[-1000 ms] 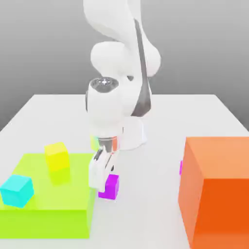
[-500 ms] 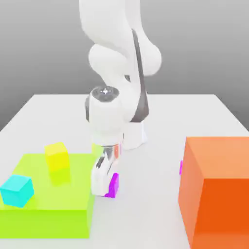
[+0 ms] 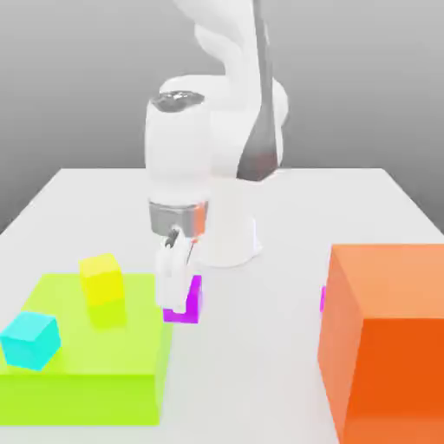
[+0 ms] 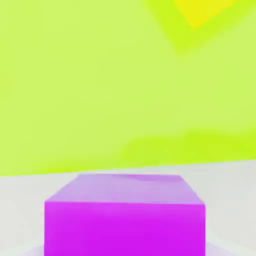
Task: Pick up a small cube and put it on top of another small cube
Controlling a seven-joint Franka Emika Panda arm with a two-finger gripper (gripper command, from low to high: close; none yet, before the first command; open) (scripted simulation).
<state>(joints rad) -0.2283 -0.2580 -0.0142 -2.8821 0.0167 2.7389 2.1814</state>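
Nearest, the cyan cube [image 3: 30,339] and yellow cube [image 3: 102,277] sit on the lime-green block [image 3: 87,381]. Just beyond its right edge, the tool [image 3: 177,299] is clenched on the small cube [image 3: 192,299], held above the surface [image 3: 260,364].

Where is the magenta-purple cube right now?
In the exterior view, the magenta-purple cube is held in the pincer just off the lime-green block's right edge, left of the orange block.

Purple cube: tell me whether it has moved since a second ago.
Yes. The purple cube, clamped in the gripper, has gone up against the fixed green block.
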